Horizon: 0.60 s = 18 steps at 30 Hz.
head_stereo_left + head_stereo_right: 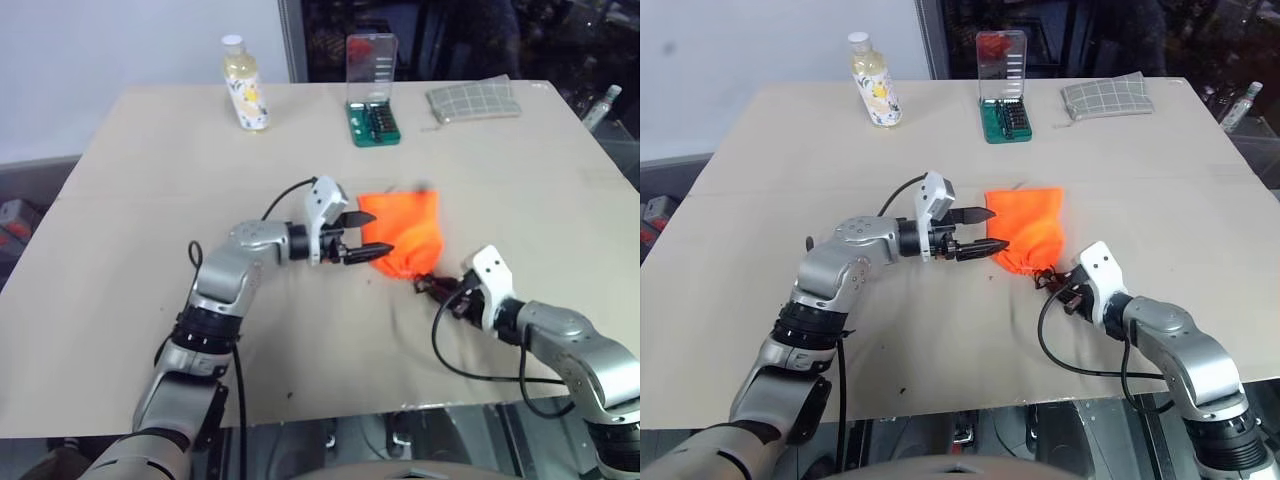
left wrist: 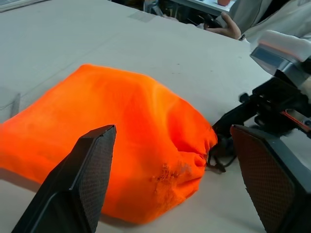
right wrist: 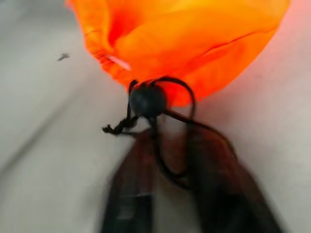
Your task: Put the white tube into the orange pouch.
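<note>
The orange pouch (image 1: 402,232) lies in the middle of the table, its gathered mouth turned toward the near right. My left gripper (image 1: 382,233) stands open against the pouch's left side, one black finger (image 2: 92,170) on either side of the fabric. A thin dark cord with a round toggle (image 3: 147,100) hangs from the mouth. My right gripper (image 1: 425,283) sits just at that mouth, and the cord's loop runs in between its open fingers. The white tube is out of view.
At the table's far edge stand a yellowish bottle with a white cap (image 1: 245,95), a green case of screwdriver bits (image 1: 372,100) and a folded grey checked cloth (image 1: 473,100). A person's hand (image 2: 228,29) rests beyond the table.
</note>
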Tool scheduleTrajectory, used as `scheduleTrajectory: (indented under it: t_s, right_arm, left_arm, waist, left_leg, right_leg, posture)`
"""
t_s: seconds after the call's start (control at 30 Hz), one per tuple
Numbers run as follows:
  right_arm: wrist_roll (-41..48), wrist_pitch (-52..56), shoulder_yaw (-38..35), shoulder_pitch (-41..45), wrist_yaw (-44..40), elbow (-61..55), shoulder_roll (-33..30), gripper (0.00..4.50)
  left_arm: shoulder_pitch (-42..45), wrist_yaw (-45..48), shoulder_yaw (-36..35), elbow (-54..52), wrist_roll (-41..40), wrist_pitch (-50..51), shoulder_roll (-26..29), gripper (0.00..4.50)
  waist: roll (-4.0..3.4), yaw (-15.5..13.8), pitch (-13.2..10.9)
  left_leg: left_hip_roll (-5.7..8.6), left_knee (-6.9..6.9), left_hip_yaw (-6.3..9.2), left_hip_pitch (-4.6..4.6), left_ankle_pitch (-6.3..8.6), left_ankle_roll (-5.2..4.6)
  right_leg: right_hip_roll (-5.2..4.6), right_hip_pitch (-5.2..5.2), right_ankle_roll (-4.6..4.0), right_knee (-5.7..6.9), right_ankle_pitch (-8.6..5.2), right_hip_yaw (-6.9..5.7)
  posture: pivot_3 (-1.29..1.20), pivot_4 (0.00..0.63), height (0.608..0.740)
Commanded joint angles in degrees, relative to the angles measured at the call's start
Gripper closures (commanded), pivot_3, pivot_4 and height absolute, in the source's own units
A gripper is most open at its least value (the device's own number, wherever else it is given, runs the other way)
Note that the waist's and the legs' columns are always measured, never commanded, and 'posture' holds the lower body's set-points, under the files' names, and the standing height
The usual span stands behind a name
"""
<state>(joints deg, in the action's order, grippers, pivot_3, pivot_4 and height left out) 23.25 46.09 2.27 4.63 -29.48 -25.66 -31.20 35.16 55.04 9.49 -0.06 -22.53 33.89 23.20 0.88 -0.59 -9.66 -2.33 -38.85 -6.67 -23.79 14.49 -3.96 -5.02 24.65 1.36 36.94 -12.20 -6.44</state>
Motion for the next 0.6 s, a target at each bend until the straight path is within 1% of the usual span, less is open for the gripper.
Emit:
scheduleTrajectory:
  t_s: [0.03, 0.07, 0.1, 0.13, 0.2, 0.27, 0.3, 0.37, 0.4, 0.47, 0.53, 0.6]
  right_arm:
    - [2.97, -0.54, -1.83, 0.12, -2.07, -0.58, 0.77, 4.46]
    - [3.78, -0.36, -2.47, 0.09, -2.35, -0.83, 1.06, 4.46]
    - [9.16, 1.56, -5.73, 0.59, -3.61, -2.60, 1.82, 4.46]
    - [16.95, 4.05, -9.99, 2.04, -4.21, -4.32, 2.66, 4.46]
    - [29.33, 7.81, -16.15, 4.81, -4.46, -6.44, 3.15, 4.46]
    - [37.87, 10.16, -19.24, 8.02, -3.13, -6.83, 2.08, 4.46]
    - [42.67, 10.77, -20.63, 11.84, -1.51, -6.20, 1.59, 4.46]
    - [49.83, 10.00, -22.58, 23.23, 2.81, -1.90, 1.59, 4.46]
    - [52.30, 9.70, -23.01, 26.88, 4.47, -0.22, 1.54, 4.46]
    - [53.08, 11.06, -22.07, 29.74, 6.18, 1.65, 0.35, 4.46]
    - [51.17, 12.53, -19.98, 28.50, 5.59, 1.30, -1.96, 4.46]
    - [50.13, 12.91, -18.70, 26.64, 5.64, 0.89, -3.47, 4.46]
  left_arm:
    - [0.36, -0.45, -0.90, -0.83, 0.12, -1.20, 0.22, 0.59]
    - [0.36, -0.55, -0.96, -0.75, 0.16, -1.22, 0.22, 0.59]
    - [0.66, -0.96, -1.38, -0.24, -0.02, -1.16, -0.10, 0.59]
    - [1.20, -1.40, -1.92, 0.27, -0.42, -0.77, -0.51, 0.59]
    - [2.00, -1.87, -2.55, 1.01, -0.88, -0.47, -1.00, 0.59]
    - [2.66, -2.18, -3.16, 1.69, -1.40, -0.21, -1.46, 0.59]
    - [3.28, -2.26, -3.62, 2.26, -1.75, -0.10, -1.77, 0.59]
    - [5.71, -2.86, -5.19, 4.13, -2.71, -0.10, -3.20, 0.59]
    - [6.60, -3.05, -5.68, 4.73, -2.96, -0.20, -3.69, 0.59]
    - [8.43, -2.80, -6.03, 5.54, -3.01, -1.08, -4.39, 0.59]
    - [10.01, -1.81, -5.68, 5.44, -3.08, -2.13, -4.72, 0.59]
    - [11.36, -0.72, -5.29, 5.21, -3.17, -2.92, -4.82, 0.59]
  waist:
    - [0.00, -0.09, 0.00]
    - [0.00, -0.10, 0.00]
    - [0.00, -0.12, 0.00]
    - [0.00, -0.14, -0.01]
    - [0.02, -0.14, -0.03]
    - [0.02, -0.12, -0.03]
    - [0.02, -0.15, -0.03]
    - [-0.02, 0.08, -0.08]
    - [-0.02, 0.08, -0.10]
    - [0.06, -0.42, -0.05]
    - [0.11, -0.76, 0.00]
    - [0.11, -0.75, -0.01]
  left_leg:
    - [0.00, 0.00, 0.00, -0.01, 0.00, 0.00]
    - [-0.01, 0.00, 0.01, -0.01, 0.00, 0.00]
    - [-0.01, 0.00, 0.00, -0.01, 0.00, 0.00]
    - [-0.01, 0.00, 0.00, -0.02, 0.00, 0.00]
    - [-0.01, -0.01, 0.01, -0.03, 0.00, 0.00]
    - [-0.02, -0.06, 0.01, -0.04, 0.00, -0.01]
    - [-0.03, -0.08, 0.05, -0.01, 0.01, -0.02]
    - [-0.04, -0.10, 0.09, -0.01, 0.03, -0.06]
    - [-0.05, -0.11, 0.06, -0.02, 0.09, -0.15]
    - [-0.05, -0.12, 0.10, -0.07, 0.11, -0.21]
    - [-0.04, -0.11, 0.35, -0.08, 0.00, -0.02]
    - [0.02, -0.09, 0.33, -0.14, 0.06, -0.11]
  right_leg:
    - [0.00, 0.00, -0.03, 0.00, 0.02, 0.00]
    - [0.00, 0.00, -0.06, 0.00, 0.04, -0.01]
    - [0.01, 0.00, -0.10, 0.00, 0.06, -0.01]
    - [0.01, 0.00, -0.10, 0.00, 0.06, -0.01]
    - [0.00, 0.00, -0.15, 0.00, 0.10, -0.01]
    - [0.00, -0.01, -0.16, 0.01, 0.11, -0.02]
    - [-0.01, -0.06, -0.17, 0.01, 0.12, -0.04]
    - [0.00, -0.08, -0.18, 0.01, 0.12, -0.11]
    - [0.00, -0.04, -0.29, 0.03, 0.19, -0.08]
    - [0.02, 0.00, -0.35, 0.04, 0.23, -0.14]
    - [0.01, -0.22, -0.38, -0.07, 0.22, -0.28]
    - [-0.03, -0.25, -0.38, -0.15, 0.22, -0.30]
  posture:
    - [0.00, 0.150, 0.740]
    - [0.00, 0.150, 0.740]
    - [0.00, 0.150, 0.740]
    - [0.00, 0.150, 0.740]
    - [0.00, 0.150, 0.740]
    - [0.00, 0.150, 0.740]
    - [0.00, 0.150, 0.740]
    - [0.00, 0.150, 0.740]
    - [0.00, 0.150, 0.740]
    - [0.00, 0.150, 0.740]
    - [0.00, 0.150, 0.740]
    - [0.00, 0.150, 0.740]
